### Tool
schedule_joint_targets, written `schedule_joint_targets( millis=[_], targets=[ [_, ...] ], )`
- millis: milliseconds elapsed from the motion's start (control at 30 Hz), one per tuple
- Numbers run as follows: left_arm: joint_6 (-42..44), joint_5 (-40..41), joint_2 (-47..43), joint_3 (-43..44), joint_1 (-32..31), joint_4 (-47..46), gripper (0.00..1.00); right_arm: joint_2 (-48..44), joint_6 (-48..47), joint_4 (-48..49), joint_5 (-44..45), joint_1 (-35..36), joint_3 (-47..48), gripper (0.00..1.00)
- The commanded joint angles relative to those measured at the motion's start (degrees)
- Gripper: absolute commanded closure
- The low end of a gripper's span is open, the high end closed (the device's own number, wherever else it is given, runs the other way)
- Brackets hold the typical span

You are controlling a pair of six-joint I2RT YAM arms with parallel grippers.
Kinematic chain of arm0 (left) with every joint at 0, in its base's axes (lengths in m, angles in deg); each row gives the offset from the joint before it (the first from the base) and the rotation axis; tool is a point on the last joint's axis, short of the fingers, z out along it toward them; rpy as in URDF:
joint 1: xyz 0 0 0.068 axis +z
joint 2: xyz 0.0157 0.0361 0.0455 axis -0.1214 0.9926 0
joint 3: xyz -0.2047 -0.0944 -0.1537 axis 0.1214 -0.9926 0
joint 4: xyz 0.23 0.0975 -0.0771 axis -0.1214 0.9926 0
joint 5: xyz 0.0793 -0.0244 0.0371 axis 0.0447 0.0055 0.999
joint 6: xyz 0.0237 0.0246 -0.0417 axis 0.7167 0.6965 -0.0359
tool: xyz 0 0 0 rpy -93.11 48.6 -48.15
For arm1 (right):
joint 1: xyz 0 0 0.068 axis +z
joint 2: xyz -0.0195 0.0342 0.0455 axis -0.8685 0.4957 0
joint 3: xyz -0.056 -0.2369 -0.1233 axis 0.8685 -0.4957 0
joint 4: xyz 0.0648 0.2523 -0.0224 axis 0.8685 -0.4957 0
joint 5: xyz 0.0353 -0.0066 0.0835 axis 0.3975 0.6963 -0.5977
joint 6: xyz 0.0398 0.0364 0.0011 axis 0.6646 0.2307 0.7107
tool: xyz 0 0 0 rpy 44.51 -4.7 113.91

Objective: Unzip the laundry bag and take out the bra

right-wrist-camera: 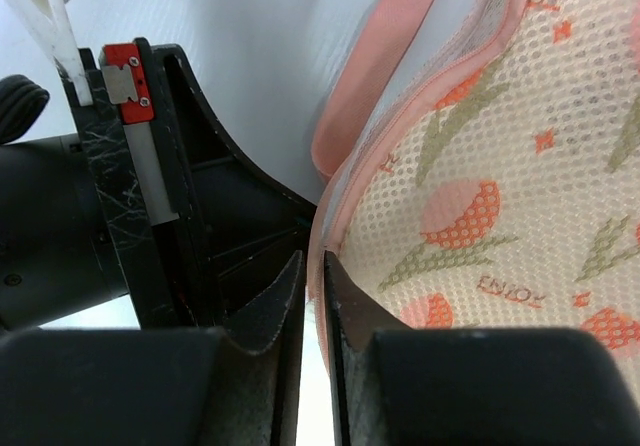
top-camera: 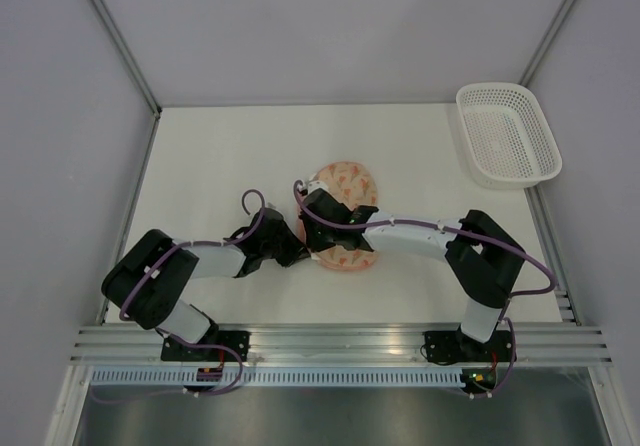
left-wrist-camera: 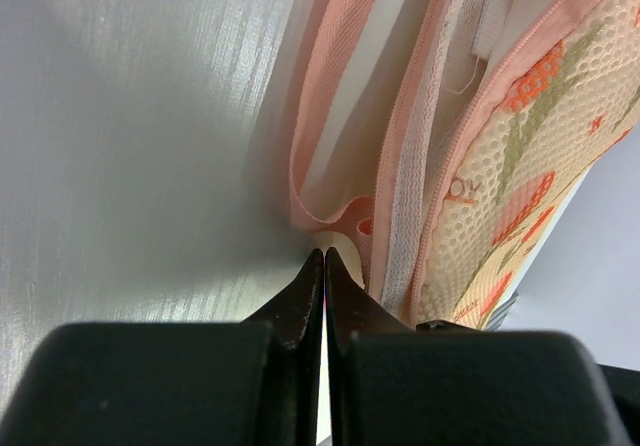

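The laundry bag (top-camera: 350, 181), a cream mesh pouch with orange-pink motifs, lies mid-table. Both grippers meet at its near-left edge. My left gripper (top-camera: 299, 253) is shut, and in the left wrist view its tips (left-wrist-camera: 324, 258) rest against the bag (left-wrist-camera: 520, 166) where the pink loop (left-wrist-camera: 320, 116) joins the zip trim (left-wrist-camera: 400, 146). Nothing shows between its jaws. My right gripper (top-camera: 310, 234) is shut on the bag's pink zip edge (right-wrist-camera: 325, 236), which runs down between its jaws beside the mesh (right-wrist-camera: 500, 196). The bra is hidden.
A white plastic lattice basket (top-camera: 505, 131) stands at the back right of the white table (top-camera: 220, 156). In the right wrist view, the left gripper's black body (right-wrist-camera: 150, 216) sits close on the left. Grey walls enclose the table.
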Motion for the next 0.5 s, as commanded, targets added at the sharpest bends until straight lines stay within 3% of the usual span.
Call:
schedule_joint_targets(
  millis=[0,200,467],
  targets=[
    [-1.48,1.22,-1.59,-0.07,-0.19,0.32,0.98,1.14,0.35,0.00,-0.14,0.63,-0.47,0.83],
    [-1.57,1.48,-2.12,-0.07,-0.19,0.59,0.98,1.59,0.61,-0.44,0.65,0.99,-0.82,0.99],
    [-1.48,1.48,-2.30,-0.60,-0.11,0.67,0.98,-3.67,0.09,-2.02,4.51,0.99,-0.91,1.00]
  ],
)
